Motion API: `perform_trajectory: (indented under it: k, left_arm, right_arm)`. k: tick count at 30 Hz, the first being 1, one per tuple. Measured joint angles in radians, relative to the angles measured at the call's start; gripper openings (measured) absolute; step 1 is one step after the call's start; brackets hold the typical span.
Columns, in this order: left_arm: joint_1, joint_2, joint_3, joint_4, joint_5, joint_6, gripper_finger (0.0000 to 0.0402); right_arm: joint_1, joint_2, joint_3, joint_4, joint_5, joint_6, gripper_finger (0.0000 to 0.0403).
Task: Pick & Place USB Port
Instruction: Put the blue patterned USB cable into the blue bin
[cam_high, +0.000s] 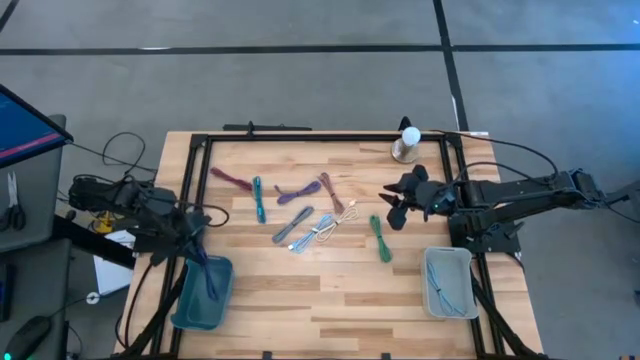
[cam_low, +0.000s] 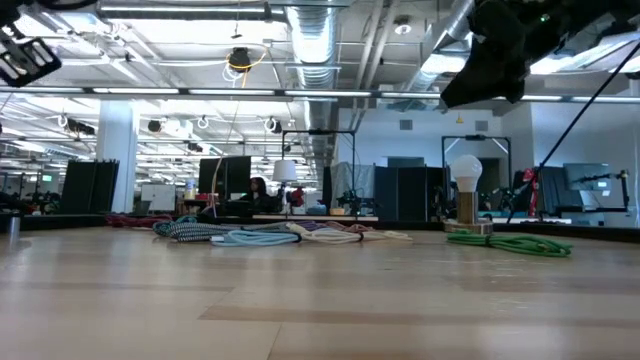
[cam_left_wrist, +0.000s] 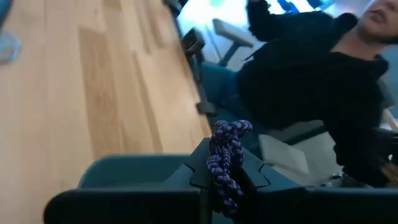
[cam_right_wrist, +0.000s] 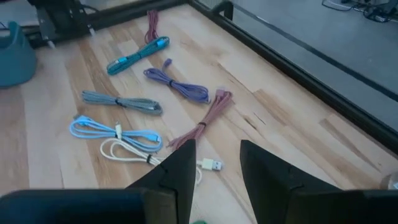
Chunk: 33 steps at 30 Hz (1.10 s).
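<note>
The left gripper (cam_left_wrist: 225, 177) pinches a braided purple-black USB cable (cam_left_wrist: 225, 155) directly above the teal bin (cam_high: 203, 295); the cable looks light and limp, best held mid-bundle. The right gripper (cam_right_wrist: 214, 163), fingers parted and empty, hovers to the right of the white cable (cam_right_wrist: 134, 154), the remaining bundles just ahead with open wood around them.

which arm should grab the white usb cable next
Right. The right gripper is open and hovers beside the white cable. The left gripper is shut on a dark blue cable over the teal bin.
</note>
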Motion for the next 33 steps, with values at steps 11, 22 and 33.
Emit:
perform_trajectory:
  k: [11,22,33]
  left_arm:
    - [0.0,0.058,-0.001,-0.181,-0.1,-0.123,0.0019]
    - [0.0,0.234,-0.129,-0.157,-0.032,-0.279,0.0019]
    - [0.001,0.301,-0.179,0.013,-0.045,-0.356,0.0047]
  right_arm:
    - [0.001,0.0,0.0,0.056,-0.003,0.0,0.0118]
    - [0.0,0.0,0.0,0.054,-0.003,-0.019,0.0118]
    - [0.0,0.0,0.0,0.054,-0.003,-0.026,0.0118]
